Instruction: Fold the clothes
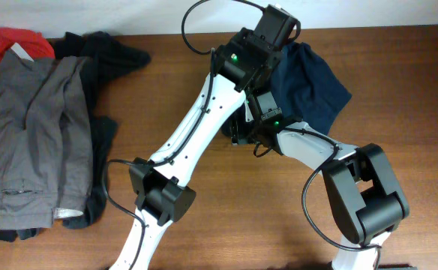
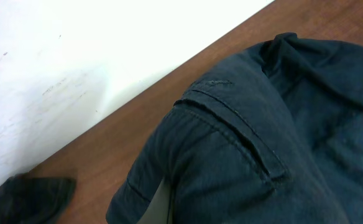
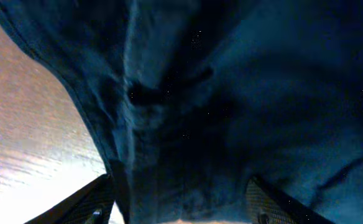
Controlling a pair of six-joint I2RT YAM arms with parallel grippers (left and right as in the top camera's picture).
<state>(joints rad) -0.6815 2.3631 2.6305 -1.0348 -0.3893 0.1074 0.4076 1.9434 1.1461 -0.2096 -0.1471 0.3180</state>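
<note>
The dark navy shorts (image 1: pixel 313 86) lie bunched at the back right of the table. My left gripper (image 1: pixel 279 46) reaches over their upper left edge. In the left wrist view the shorts (image 2: pixel 262 143) press up against the camera and hide the fingers, and the gripper is shut on the cloth. My right gripper (image 3: pixel 178 208) (image 1: pixel 260 105) comes in from below, partly under the left arm. It is open, its two fingers (image 3: pixel 85 202) set wide apart with the shorts' cloth (image 3: pixel 188 112) bunched between them.
Grey trousers (image 1: pixel 35 135) lie at the far left on top of a black garment (image 1: pixel 103 52), which also shows in the left wrist view (image 2: pixel 26 196). A small red piece (image 1: pixel 20 41) sits at the back left corner. The white wall (image 2: pixel 76 62) borders the table's far edge.
</note>
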